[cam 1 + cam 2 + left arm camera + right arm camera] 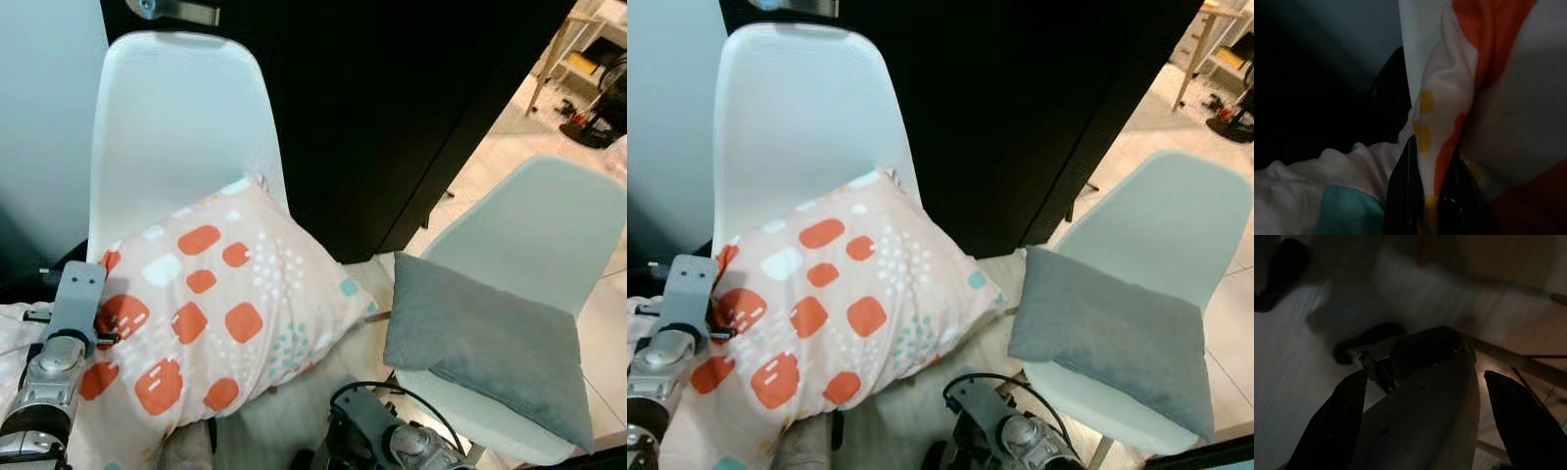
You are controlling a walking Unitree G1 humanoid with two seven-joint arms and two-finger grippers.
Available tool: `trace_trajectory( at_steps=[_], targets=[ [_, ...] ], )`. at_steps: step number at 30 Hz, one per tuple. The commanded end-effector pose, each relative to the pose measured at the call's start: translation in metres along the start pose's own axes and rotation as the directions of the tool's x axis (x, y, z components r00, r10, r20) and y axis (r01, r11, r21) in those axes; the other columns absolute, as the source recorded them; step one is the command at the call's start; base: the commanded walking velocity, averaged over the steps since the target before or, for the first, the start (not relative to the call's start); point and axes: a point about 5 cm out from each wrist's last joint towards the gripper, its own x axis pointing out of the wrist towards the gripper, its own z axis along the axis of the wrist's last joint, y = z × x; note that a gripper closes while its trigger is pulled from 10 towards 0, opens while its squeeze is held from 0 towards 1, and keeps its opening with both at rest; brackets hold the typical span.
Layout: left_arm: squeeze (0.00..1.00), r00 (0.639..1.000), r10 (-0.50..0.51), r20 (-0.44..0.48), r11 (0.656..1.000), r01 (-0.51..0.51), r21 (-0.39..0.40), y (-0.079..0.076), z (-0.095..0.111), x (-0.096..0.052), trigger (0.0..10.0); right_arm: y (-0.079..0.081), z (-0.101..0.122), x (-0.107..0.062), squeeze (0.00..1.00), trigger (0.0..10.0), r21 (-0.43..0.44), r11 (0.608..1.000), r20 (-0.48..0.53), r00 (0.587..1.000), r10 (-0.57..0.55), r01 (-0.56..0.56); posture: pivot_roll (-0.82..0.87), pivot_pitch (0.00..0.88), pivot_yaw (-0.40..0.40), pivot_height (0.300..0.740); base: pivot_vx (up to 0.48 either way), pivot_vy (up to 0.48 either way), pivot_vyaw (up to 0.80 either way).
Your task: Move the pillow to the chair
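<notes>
A cream pillow with orange and teal patches leans on the seat and backrest of a white plastic chair at the left. My left arm reaches up to the pillow's left edge. In the left wrist view my left gripper is shut on a fold of the pillow's fabric, beside the chair's white edge. My right arm hangs low at the bottom centre. Its gripper is open, the black fingers spread apart over the floor with nothing held.
A second pale chair stands to the right with a grey cushion on its seat. A black wall runs behind the white chair. Light tiled floor and a wooden stand lie at the far right.
</notes>
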Motion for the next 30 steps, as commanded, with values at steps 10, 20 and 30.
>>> trace_trajectory(
  at_steps=[10, 20, 30],
  targets=[
    [0.00, 0.998, -0.066, -0.013, 0.998, 0.066, 0.002, -0.012, -0.002, -0.001, 10.0, 0.046, -0.070, -0.008, 0.00, 10.0, 0.105, 0.987, -0.253, 0.956, 0.148, -0.125, 0.05, 0.239, -0.193, 0.577, 0.000, 0.000, 0.00],
    [0.00, 0.943, -0.304, 0.132, 0.943, 0.278, 0.183, -0.033, 0.028, -0.002, 10.0, 0.048, -0.068, -0.007, 0.00, 10.0, 0.107, 0.986, -0.252, 0.956, 0.152, -0.128, 0.06, 0.241, -0.185, 0.577, 0.000, 0.000, 0.00],
    [0.00, 0.857, -0.486, 0.172, 0.831, 0.392, 0.395, -0.048, 0.043, -0.008, 10.0, 0.050, -0.070, -0.007, 0.00, 10.0, 0.096, 0.985, -0.275, 0.947, 0.163, -0.142, 0.06, 0.241, -0.179, 0.562, 0.000, 0.000, 0.00]
  ],
)
